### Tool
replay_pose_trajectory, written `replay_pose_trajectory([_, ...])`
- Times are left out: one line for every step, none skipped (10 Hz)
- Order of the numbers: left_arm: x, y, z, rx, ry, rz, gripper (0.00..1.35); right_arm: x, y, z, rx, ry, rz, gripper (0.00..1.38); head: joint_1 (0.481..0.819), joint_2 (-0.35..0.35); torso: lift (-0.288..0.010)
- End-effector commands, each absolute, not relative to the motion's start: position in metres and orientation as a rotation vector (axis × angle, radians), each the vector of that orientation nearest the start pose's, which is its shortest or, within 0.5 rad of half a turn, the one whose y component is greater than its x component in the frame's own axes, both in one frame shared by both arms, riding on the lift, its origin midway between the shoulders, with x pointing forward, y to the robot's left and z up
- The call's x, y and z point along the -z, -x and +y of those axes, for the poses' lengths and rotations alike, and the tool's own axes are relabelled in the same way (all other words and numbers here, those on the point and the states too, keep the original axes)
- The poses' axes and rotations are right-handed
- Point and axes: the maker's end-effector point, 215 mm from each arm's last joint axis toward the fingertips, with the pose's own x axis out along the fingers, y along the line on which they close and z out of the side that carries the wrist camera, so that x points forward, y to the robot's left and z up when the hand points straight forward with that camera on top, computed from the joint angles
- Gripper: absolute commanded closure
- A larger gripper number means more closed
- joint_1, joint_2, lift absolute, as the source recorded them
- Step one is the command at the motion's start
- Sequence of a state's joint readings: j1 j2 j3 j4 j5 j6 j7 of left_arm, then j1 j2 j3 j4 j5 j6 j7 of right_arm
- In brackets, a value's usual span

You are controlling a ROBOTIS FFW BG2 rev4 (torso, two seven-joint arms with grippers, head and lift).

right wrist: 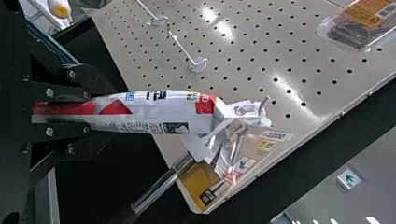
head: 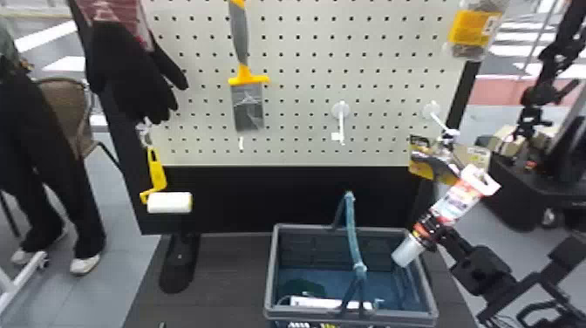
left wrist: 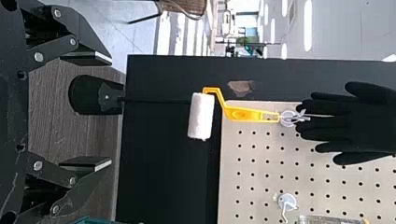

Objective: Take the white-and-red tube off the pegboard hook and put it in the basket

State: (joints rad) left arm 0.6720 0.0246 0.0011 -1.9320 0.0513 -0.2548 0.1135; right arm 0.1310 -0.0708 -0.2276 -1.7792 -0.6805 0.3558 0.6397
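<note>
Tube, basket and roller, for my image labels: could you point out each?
Tube (head: 457, 203): head view, printed body.
Basket (head: 305, 313): head view, near rim.
Roller (left wrist: 201, 116): left wrist view, white sleeve.

Basket (head: 392, 316) before pegboard (head: 301, 107) | glove (head: 126, 70) above roller (head: 169, 203), both left of basket | tube (head: 453, 207) at basket's right

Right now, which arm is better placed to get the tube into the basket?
Right, I'd judge: its pincer grips the tube, whose silver end overlaps the basket's right side in the head view. The left pincer is open and empty, facing the paint roller.
</note>
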Motion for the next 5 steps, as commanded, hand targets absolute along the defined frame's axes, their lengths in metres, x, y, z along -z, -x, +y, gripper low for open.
replay_pose_trajectory([0.396, -0.375, 0.258, -0.114, 0.029, 0.060, 0.50, 0.309, -0.523, -0.198, -0.568, -0.654, 0.018, 1.05, 0.549, 0.000, -0.100])
replay_pose_trajectory([0.397, -0.374, 0.259, -0.115, 0.027, 0.063, 0.50, 0.315, -0.524, -0.184, -0.590, -0.670, 0.035, 1.05, 0.549, 0.000, -0.100])
replay_pose_trajectory([0.397, -0.374, 0.258, -0.114, 0.030, 0.063, 0.50, 0.324, -0.525, -0.173, -0.606, -0.691, 0.055, 1.05, 0.549, 0.000, -0.100])
replay_pose_trajectory([0.399, -0.374, 0.258, -0.117, 0.034, 0.067, 0.50, 0.328, -0.525, -0.161, -0.624, -0.701, 0.068, 1.05, 0.549, 0.000, -0.100])
replay_pose_trajectory([0.399, -0.375, 0.257, -0.115, 0.034, 0.068, 0.50, 0.329, -0.527, -0.152, -0.639, -0.705, 0.075, 1.05, 0.549, 0.000, -0.100])
